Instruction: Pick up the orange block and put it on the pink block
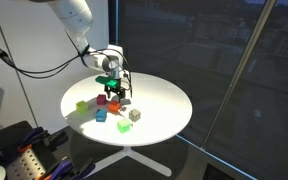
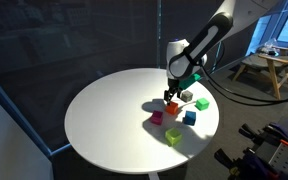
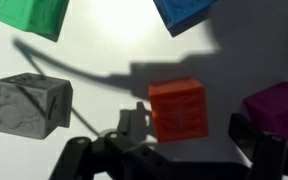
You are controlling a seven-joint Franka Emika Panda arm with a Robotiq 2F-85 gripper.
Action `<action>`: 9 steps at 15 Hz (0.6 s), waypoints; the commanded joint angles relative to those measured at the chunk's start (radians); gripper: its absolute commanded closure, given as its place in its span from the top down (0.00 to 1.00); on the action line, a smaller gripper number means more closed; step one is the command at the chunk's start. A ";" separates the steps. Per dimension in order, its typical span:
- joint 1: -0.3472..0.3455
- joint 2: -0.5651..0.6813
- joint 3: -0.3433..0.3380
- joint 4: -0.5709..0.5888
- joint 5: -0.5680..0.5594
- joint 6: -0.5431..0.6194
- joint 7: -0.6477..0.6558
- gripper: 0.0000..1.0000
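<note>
1. The orange block (image 3: 177,110) sat flat on the white counter (image 2: 104,110), within a loose cluster of small cubes under the arm.
2. The tool (image 3: 189,128) was spread. In the wrist view its two dark fingers (image 3: 134,120) stood apart with the orange block between them. Neither finger touched the block.
3. The pink block (image 3: 279,105) rested on the counter just beside the orange block, with a gap between them. It lay outside the finger on that side and ran to the edge of the wrist view.
4. In an exterior view the tool (image 2: 173,96) hung low over the orange block (image 2: 171,108), with the pink block (image 2: 157,117) close beside it on the counter.
5. A grey cube (image 3: 29,103) with raised markings on its faces lay on the opposite side of the tool from the pink block, clear of the fingers.
6. A green cube (image 3: 29,15) and a blue cube (image 3: 189,12) showed only in part at the top of the wrist view, beyond the orange block.
7. A yellow-green cube (image 2: 173,136) stood a little apart from the cluster, nearer the counter's rim.
8. In an exterior view the white arm (image 1: 79,20) reached down from the upper corner to the round counter (image 1: 164,100).
</note>
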 commanded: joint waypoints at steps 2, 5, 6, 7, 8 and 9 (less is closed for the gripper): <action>0.027 0.035 -0.021 0.037 -0.042 0.002 0.019 1.00; 0.029 0.052 -0.018 0.046 -0.067 -0.002 -0.008 1.00; 0.030 0.057 -0.018 0.049 -0.077 -0.002 -0.011 1.00; 0.031 0.061 -0.018 0.051 -0.085 -0.001 -0.013 1.00; 0.031 0.065 -0.019 0.054 -0.094 0.000 -0.014 1.00; 0.031 0.068 -0.019 0.057 -0.100 0.000 -0.015 1.00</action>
